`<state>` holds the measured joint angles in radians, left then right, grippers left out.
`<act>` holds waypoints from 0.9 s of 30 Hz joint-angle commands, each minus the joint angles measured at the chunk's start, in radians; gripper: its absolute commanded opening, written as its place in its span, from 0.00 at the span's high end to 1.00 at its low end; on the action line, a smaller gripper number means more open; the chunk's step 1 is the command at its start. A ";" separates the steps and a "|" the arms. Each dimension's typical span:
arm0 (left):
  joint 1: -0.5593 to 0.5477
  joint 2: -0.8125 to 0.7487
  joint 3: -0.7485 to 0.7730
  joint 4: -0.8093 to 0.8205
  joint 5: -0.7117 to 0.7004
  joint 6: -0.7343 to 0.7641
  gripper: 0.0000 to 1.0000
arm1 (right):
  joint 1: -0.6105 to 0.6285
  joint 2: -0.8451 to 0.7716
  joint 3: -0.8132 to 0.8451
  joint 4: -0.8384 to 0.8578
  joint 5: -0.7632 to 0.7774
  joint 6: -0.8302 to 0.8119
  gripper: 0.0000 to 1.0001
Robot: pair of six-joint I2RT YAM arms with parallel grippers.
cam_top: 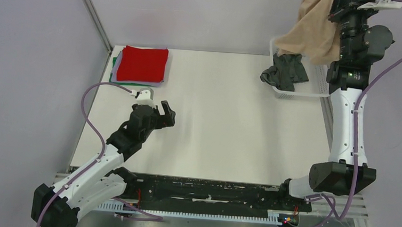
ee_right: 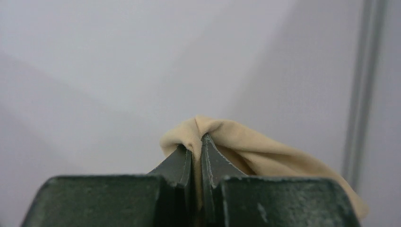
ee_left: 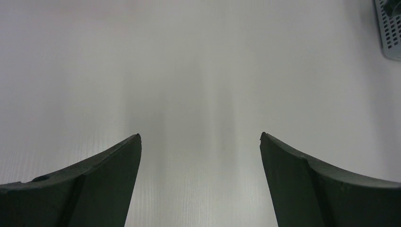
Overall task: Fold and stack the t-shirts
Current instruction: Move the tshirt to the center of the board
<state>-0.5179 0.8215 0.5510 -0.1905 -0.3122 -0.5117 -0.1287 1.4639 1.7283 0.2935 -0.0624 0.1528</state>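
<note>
my right claw (ee_right: 197,141) is pinched together on a fold of the tan shirt (cam_top: 314,33). in the wrist view the cloth bulges up between the two fingertips and drapes away toward 4 o'clock. from above, that arm is raised high at about 1 o'clock of the table (cam_top: 230,126), and the tan shirt hangs from it with its lower edge over the far rim of the basket (cam_top: 296,94). i cannot tell whether the cloth touches the basket. the basket sits at the table's 2 o'clock corner. the grey shirt (cam_top: 284,71) lies crumpled in it, partly draped over its 9 o'clock wall.

my left claw (cam_top: 164,113) is spread wide with nothing between the fingers. it is over the table at about 8 o'clock, pointing roughly toward 2 o'clock. its wrist view shows only bare table between the two dark fingers, with a corner of the basket at the 1 o'clock edge.

at 10 o'clock, in the far corner, the red shirt (cam_top: 143,64) lies folded flat on top of a stack. the lavender shirt (cam_top: 117,74) shows as an edge under it along its 9 and 6 o'clock sides. a sliver of the green shirt (cam_top: 115,62) shows below that at 9 o'clock.
</note>
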 commanded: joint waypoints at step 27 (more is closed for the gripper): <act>-0.003 -0.251 -0.008 -0.373 0.055 -0.301 0.00 | 0.645 -0.219 -0.820 -0.075 0.056 -0.009 1.00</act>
<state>-0.5186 0.5583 0.5739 -0.5308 -0.2813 -0.7319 0.5205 1.1793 0.9291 0.2142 -0.1959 0.3088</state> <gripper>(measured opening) 0.994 0.044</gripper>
